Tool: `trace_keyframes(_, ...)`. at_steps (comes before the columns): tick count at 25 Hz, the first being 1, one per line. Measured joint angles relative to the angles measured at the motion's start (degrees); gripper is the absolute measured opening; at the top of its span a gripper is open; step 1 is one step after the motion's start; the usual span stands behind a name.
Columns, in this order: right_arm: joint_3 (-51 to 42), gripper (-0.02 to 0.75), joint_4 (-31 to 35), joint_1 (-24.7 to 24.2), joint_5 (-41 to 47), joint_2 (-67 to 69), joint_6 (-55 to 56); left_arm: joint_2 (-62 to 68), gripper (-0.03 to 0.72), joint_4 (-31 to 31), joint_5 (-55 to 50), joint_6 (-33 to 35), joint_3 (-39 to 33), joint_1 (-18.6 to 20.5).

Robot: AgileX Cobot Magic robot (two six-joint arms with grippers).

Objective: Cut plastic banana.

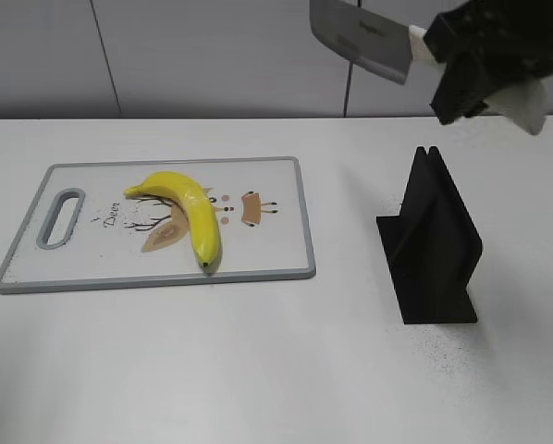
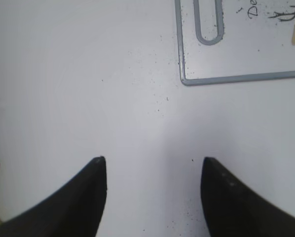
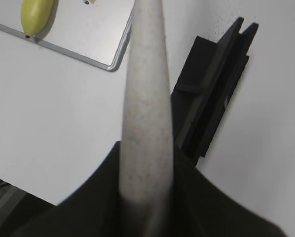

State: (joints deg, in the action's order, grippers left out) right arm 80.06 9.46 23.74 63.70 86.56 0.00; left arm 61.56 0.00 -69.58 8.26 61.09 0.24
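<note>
The yellow plastic banana (image 1: 186,205) lies curved on the white cutting board (image 1: 276,240), dark tip toward the front edge; its tip end also shows in the right wrist view (image 3: 35,15). My right gripper (image 1: 485,74) is shut on the white handle (image 3: 146,108) of a knife, holding its grey blade (image 1: 360,37) high in the air above the black knife stand (image 1: 431,242), well right of the board. My left gripper (image 2: 153,170) is open and empty over bare table, near the board's handle corner (image 2: 206,54).
The black slotted knife stand (image 3: 214,84) sits on the white table to the right of the board. The board has a grey rim and a handle cutout (image 1: 61,217) at its left end. A wall stands behind the table.
</note>
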Motion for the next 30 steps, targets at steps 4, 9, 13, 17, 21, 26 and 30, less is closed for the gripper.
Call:
trace_keyframes(4,-8.9,0.195,-0.8,0.0,-3.6,-5.0,5.3,-12.8,0.585,0.0,5.0,0.0,-8.4,0.0)
trace_keyframes(9,-17.9,0.195,-1.6,0.0,-8.1,-9.7,10.9,-27.6,0.585,0.0,7.4,0.0,-16.6,0.0)
trace_keyframes(13,-21.9,0.195,-1.6,0.0,-10.0,-11.4,13.5,-38.1,0.58,-0.7,6.8,0.0,-22.2,0.0)
trace_keyframes(17,-24.5,0.195,-1.7,0.0,-12.7,-12.2,15.8,-45.9,0.566,-1.2,5.7,0.0,-26.8,0.0)
trace_keyframes(21,-25.8,0.194,-3.3,0.0,-15.9,-12.8,19.6,-51.5,0.564,-2.0,6.0,0.0,-31.7,0.0)
trace_keyframes(26,-27.5,0.194,-6.0,0.0,-17.6,-12.9,23.8,-57.3,0.563,-2.7,6.7,0.0,-32.8,0.0)
trace_keyframes(30,-29.5,0.194,-7.2,0.0,-20.0,-12.9,25.9,-61.4,0.563,-2.8,7.0,0.0,-32.8,0.0)
